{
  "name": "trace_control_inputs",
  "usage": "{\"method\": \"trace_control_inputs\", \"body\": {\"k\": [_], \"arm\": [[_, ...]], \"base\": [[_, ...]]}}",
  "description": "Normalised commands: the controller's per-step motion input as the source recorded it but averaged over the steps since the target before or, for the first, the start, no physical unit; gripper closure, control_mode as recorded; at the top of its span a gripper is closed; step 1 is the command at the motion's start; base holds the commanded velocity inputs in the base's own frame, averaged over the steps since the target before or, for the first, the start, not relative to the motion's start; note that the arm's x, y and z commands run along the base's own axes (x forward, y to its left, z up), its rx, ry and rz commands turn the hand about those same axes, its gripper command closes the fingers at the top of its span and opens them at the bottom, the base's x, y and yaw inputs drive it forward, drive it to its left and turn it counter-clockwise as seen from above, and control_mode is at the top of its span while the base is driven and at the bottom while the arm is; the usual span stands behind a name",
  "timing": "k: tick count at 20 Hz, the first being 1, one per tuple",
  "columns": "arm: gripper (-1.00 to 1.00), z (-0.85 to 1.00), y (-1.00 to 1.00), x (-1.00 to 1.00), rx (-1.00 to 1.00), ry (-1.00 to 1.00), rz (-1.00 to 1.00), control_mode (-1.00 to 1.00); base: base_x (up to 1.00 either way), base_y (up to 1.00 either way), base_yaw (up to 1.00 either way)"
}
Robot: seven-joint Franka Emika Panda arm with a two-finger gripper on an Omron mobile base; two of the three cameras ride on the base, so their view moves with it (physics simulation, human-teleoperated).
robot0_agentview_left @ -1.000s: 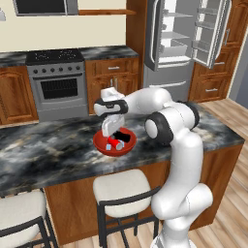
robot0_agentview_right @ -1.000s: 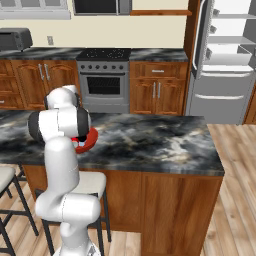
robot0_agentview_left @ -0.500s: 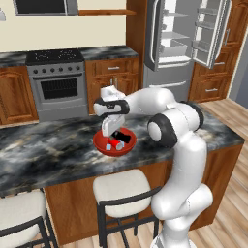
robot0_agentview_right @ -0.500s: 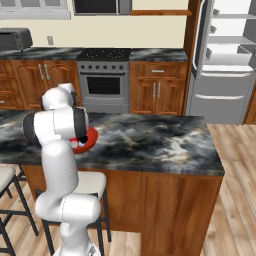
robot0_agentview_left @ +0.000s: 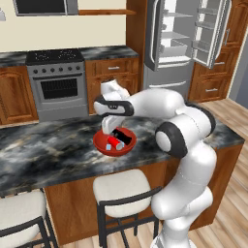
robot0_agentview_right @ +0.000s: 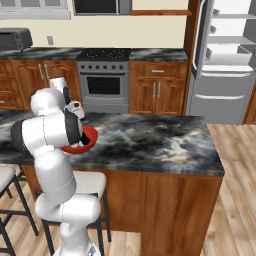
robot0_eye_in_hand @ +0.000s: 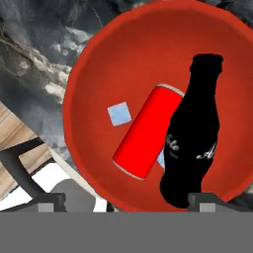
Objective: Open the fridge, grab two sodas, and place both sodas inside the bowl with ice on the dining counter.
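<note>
Gripper (robot0_agentview_left: 112, 130) just above the red bowl (robot0_agentview_left: 102, 144), jaws wide apart, gripping nothing. Bowl on the dining counter (robot0_agentview_left: 48, 150), near its front edge.

In the hand view: black soda bottle (robot0_eye_in_hand: 192, 148) lying in the bowl (robot0_eye_in_hand: 104, 59), long way from 6 to 12 o'clock, neck to 12, fat end to 6. Red can (robot0_eye_in_hand: 148, 129) touching its side, long way from 7 to 1 o'clock. Ice cube (robot0_eye_in_hand: 119, 114) beside the can, at 9 o'clock from it.

Fridge (robot0_agentview_left: 186, 34) far behind, doors open.

Illegible white script on the black bottle (robot0_eye_in_hand: 193, 143)
</note>
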Motion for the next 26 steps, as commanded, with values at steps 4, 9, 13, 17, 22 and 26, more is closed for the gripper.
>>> {"method": "trace_control_inputs", "body": {"k": [4,9,13,17,22,26], "arm": [[-1.00,0.44,0.00,-0.50,0.00,-0.18,0.00,-1.00],[-1.00,0.48,0.00,-0.61,0.00,-0.21,0.00,-1.00],[-1.00,0.46,0.00,-0.70,0.00,-0.21,0.00,-1.00],[-1.00,0.46,0.00,-0.84,0.01,-0.22,-0.01,-1.00],[-1.00,0.49,-0.03,-0.88,0.06,-0.21,-0.03,-1.00],[-1.00,0.50,-0.14,-0.84,0.09,-0.19,-0.05,-1.00]], "base": [[0.00,0.00,0.00],[0.00,0.00,0.00],[0.00,0.00,0.00],[0.00,0.00,0.00],[0.00,0.00,0.00],[0.00,0.00,0.00]]}}
